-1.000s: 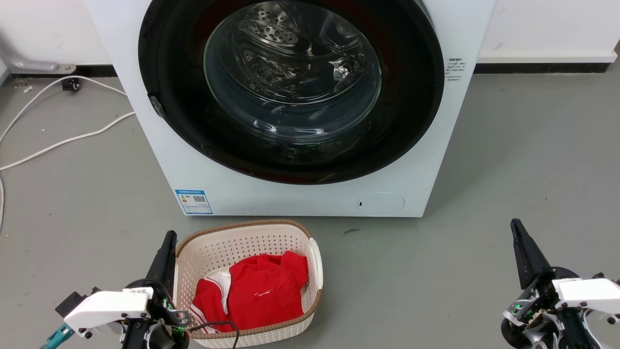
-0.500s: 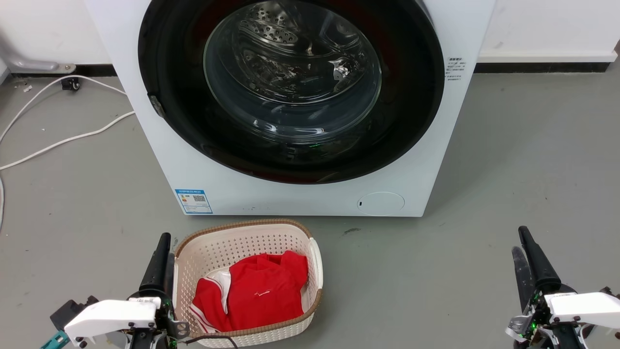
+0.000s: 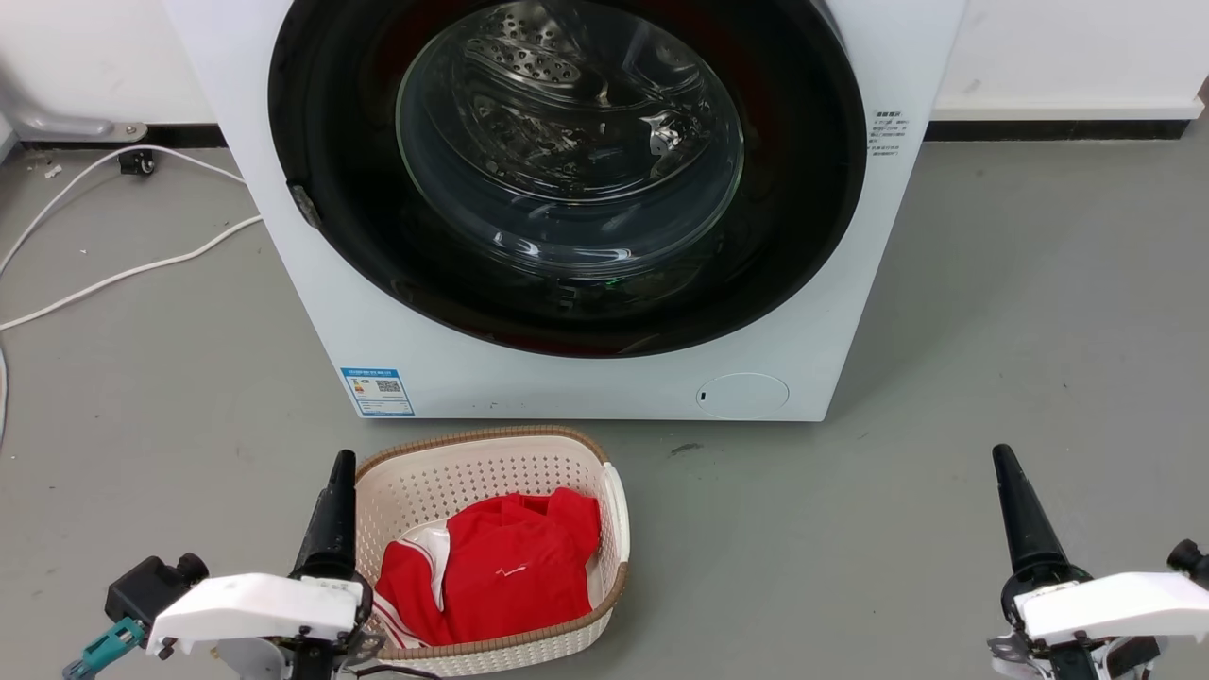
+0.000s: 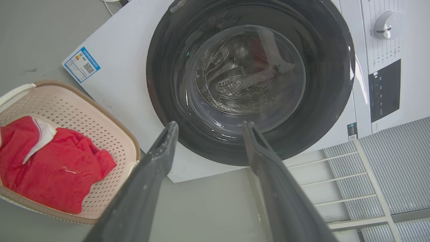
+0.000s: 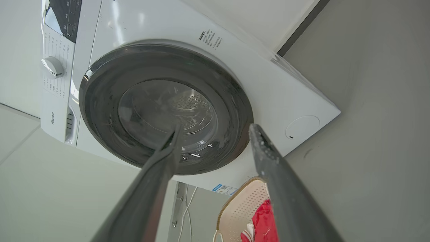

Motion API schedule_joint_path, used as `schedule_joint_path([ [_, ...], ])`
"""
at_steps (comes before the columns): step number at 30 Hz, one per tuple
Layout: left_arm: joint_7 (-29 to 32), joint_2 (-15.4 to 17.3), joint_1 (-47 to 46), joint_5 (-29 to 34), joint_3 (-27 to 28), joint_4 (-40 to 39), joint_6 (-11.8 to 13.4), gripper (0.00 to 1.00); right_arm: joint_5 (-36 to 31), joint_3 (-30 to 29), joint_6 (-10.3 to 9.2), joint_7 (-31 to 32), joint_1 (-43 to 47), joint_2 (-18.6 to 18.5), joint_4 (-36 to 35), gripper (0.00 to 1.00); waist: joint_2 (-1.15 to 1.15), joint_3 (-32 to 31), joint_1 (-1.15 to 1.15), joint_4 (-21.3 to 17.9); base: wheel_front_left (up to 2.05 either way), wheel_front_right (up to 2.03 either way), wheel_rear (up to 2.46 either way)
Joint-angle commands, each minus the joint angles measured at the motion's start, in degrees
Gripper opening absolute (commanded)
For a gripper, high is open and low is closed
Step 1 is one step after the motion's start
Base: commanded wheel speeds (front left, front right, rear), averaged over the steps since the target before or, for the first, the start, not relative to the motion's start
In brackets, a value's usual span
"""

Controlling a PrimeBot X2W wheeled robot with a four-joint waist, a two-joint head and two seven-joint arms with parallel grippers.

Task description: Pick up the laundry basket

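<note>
The laundry basket [image 3: 567,463], cream with a brown woven rim, sits on the grey floor just before the washing machine, a red garment [image 3: 501,576] lying in it. My left gripper [image 3: 340,463] hovers beside the basket's left rim, fingers pointing toward the machine. In the left wrist view the left gripper [image 4: 210,126] is open and holds nothing, with the basket [image 4: 74,107] off to its left. My right gripper [image 3: 1001,458] hovers far right of the basket over bare floor. In the right wrist view the right gripper [image 5: 215,129] is open, and the basket [image 5: 240,201] is low in the frame.
The white washing machine [image 3: 312,312] with its round glass door [image 3: 567,142] shut stands close behind the basket. White cables [image 3: 113,274] trail over the floor at the left. A pale slatted rack [image 4: 369,181] shows beside the machine. Grey floor lies between basket and right gripper.
My left gripper has turned in place beside the basket's left rim. The right gripper has turned so its two fingers line up as one. The basket has stayed put.
</note>
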Motion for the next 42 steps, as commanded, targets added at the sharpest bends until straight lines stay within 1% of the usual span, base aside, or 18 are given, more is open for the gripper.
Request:
schedule_joint_path([
  [1,-0.59,0.16,-0.38,2.39,-0.38,-1.29,0.2,1.0,-2.81,0.24,0.0,-0.59,-0.28,-0.19,-1.61,1.0,0.0,0.0,0.0,0.0,0.0,0.0,0.0],
  [7,-1.91,0.17,0.2,8.42,-1.12,-2.13,0.64,1.0,-9.77,0.34,0.01,-1.91,0.66,-0.21,-2.78,1.0,0.0,0.02,0.0,0.02,0.0,0.0,0.0],
  [18,-4.16,0.26,1.4,18.21,-1.7,-3.55,1.04,1.0,-19.53,0.31,0.01,-4.18,2.33,-0.24,-4.35,1.0,0.0,0.05,0.0,-0.02,0.0,0.0,0.0],
  [28,-6.0,0.41,2.2,26.17,-2.52,-4.36,1.34,1.0,-27.36,0.31,0.01,-5.99,3.95,-0.28,-6.12,1.0,0.0,0.03,0.0,0.28,0.0,0.0,0.0],
  [30,-6.16,0.43,2.27,26.88,-2.61,-4.41,1.36,1.0,-27.92,0.23,0.01,-6.19,4.09,-0.28,-6.16,1.0,0.0,0.03,0.0,0.33,0.0,0.0,0.0],
  [42,-8.11,0.59,3.21,35.04,-3.3,-5.44,1.69,1.0,-36.51,0.39,0.01,-8.14,5.43,-0.31,-7.74,1.0,0.0,0.07,0.0,0.48,0.0,0.0,0.0],
])
